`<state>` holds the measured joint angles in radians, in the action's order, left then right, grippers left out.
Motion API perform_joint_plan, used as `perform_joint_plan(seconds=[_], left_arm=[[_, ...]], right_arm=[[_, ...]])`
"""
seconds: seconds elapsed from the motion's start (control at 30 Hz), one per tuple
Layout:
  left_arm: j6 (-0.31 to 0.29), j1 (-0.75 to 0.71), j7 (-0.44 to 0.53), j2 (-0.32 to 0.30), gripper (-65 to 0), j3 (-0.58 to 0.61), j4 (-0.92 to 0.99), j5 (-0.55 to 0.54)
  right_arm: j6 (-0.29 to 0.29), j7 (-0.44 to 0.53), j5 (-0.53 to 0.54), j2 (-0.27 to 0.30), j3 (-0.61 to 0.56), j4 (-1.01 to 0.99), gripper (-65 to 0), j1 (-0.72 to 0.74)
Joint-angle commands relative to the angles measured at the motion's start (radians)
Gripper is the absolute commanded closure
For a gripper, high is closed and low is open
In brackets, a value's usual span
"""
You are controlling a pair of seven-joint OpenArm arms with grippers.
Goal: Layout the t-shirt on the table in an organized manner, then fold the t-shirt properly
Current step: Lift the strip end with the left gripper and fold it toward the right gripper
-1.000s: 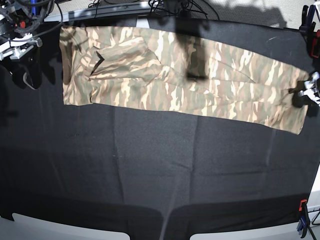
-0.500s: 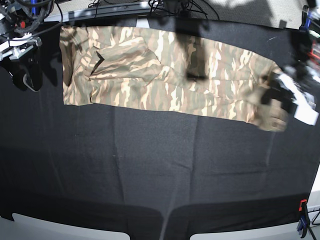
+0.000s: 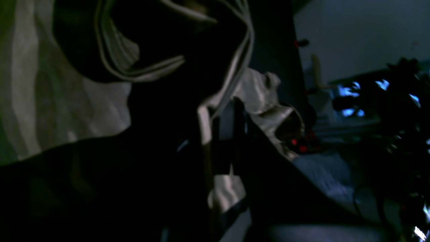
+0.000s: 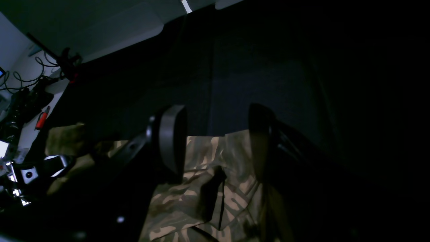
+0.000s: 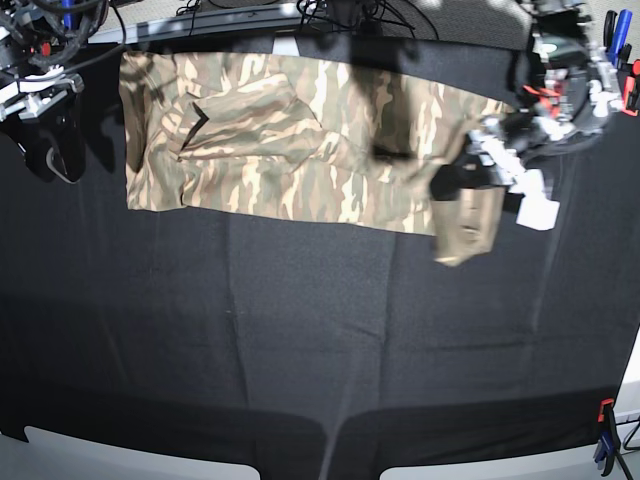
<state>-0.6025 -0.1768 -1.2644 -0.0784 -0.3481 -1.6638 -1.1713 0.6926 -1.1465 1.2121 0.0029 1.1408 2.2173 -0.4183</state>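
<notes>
T-shirt end hangs clamped in left gripper at three o'clock; right gripper gapes empty.

t-shirt along table's far edge, right end lifted

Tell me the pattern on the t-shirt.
Tan, beige and olive-brown camouflage; the t-shirt shows best in the base view.

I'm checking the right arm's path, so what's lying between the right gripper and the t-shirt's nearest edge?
Nothing: in the base view only bare black table cloth separates the open right gripper from the camouflage t-shirt.
</notes>
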Motion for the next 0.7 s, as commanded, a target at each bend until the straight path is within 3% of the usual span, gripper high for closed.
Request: perform_joint_plan(seconds=[0.0, 0.3, 0.67], left_arm=[[-0.005, 0.011, 0.005, 0.0, 0.0, 0.022, -0.019, -0.033], [-0.013, 0.011, 0.008, 0.0, 0.0, 0.18, -0.019, -0.004], [-0.02, 0.011, 0.068, 0.0, 0.0, 0.194, -0.019, 0.074]], right_arm=[[0.006, 0.027, 0.029, 0.011, 0.005, 0.018, -28.8, -0.003], [0.006, 0.027, 0.026, 0.011, 0.005, 0.018, -28.8, -0.003], [0.006, 0.027, 0.026, 0.011, 0.005, 0.018, -28.8, -0.003]])
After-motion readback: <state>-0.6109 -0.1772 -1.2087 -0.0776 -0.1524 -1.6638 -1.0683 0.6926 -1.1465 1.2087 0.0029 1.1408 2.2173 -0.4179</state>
